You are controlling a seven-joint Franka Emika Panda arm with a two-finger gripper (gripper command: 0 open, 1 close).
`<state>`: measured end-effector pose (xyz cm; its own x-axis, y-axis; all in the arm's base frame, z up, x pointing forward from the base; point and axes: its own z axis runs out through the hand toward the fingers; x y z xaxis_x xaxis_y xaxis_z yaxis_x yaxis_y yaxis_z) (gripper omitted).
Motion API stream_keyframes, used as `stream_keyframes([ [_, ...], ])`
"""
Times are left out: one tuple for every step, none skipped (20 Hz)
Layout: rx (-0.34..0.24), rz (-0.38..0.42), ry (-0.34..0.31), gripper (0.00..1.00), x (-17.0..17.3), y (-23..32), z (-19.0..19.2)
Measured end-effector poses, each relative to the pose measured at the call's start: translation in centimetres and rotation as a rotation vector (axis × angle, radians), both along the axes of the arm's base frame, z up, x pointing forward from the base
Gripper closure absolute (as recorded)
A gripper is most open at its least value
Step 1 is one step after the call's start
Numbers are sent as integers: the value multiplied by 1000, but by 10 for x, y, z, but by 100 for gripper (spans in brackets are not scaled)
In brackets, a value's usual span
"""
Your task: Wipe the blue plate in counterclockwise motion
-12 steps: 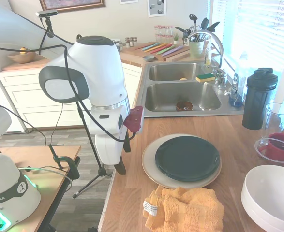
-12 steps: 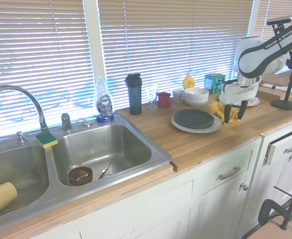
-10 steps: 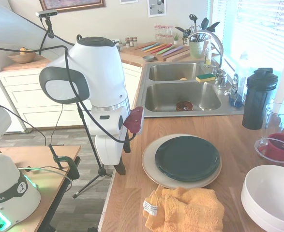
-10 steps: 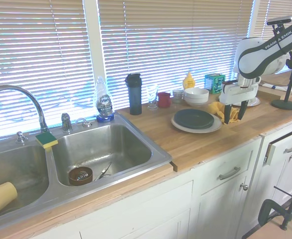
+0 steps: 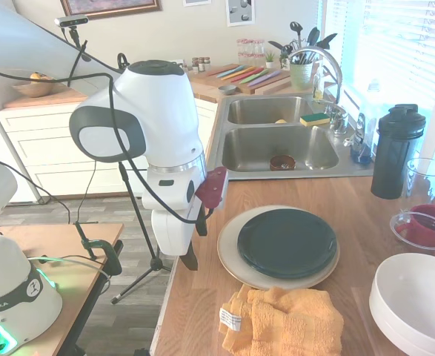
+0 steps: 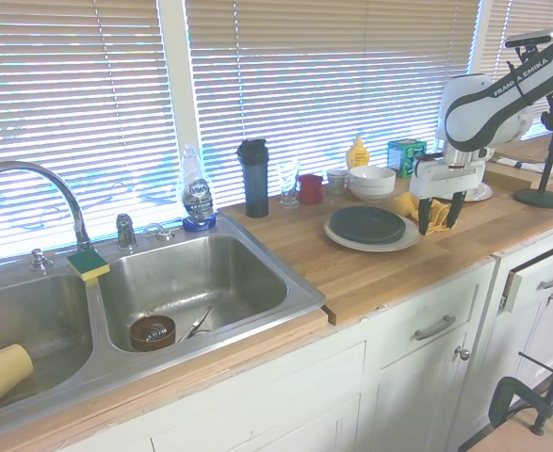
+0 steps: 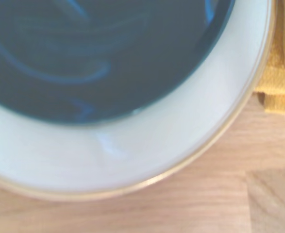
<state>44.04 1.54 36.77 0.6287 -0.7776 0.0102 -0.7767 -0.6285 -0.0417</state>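
The blue plate [image 5: 287, 242] [image 6: 367, 224] lies on a larger cream plate [image 5: 230, 252] [image 6: 337, 241] on the wooden counter. An orange cloth [image 5: 284, 320] [image 6: 410, 204] lies crumpled on the counter just beside the plates. My gripper [image 5: 190, 256] [image 6: 439, 216] hangs open above the counter's front edge, beside the cream plate's rim and the cloth, with nothing between its fingers. The wrist view looks straight down on the blue plate [image 7: 98, 53], the cream rim [image 7: 132, 150] and a corner of the cloth [image 7: 280, 73].
Stacked white bowls [image 5: 417, 300] [image 6: 372, 180], a red cup beside a clear dish [image 5: 427, 226], a glass [image 5: 425, 176] and a black shaker bottle [image 5: 396, 150] stand behind the plates. The double sink [image 5: 280, 144] [image 6: 187, 282] lies further along the counter.
The arm has shifted a little along the counter's front edge toward the plates. The plates and the cloth have not moved.
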Motion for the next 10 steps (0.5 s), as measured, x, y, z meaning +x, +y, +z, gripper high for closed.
stream_keyframes([
  [0, -8, -2, 0, 4, 0, -1],
  [-2, -15, -6, 0, 8, -1, -2],
  [-9, -23, -12, 0, 13, -3, -2],
  [-16, -30, -24, 0, 17, -5, -1],
  [-24, -39, -35, 0, 22, -8, 0],
  [-31, -46, -45, 0, 26, -11, 1],
  [-36, -52, -53, 0, 29, -13, 2],
  [-42, -58, -59, 0, 31, -16, 3],
  [-45, -65, -64, 0, 34, -18, 4],
  [-48, -71, -67, 0, 37, -20, 3],
])
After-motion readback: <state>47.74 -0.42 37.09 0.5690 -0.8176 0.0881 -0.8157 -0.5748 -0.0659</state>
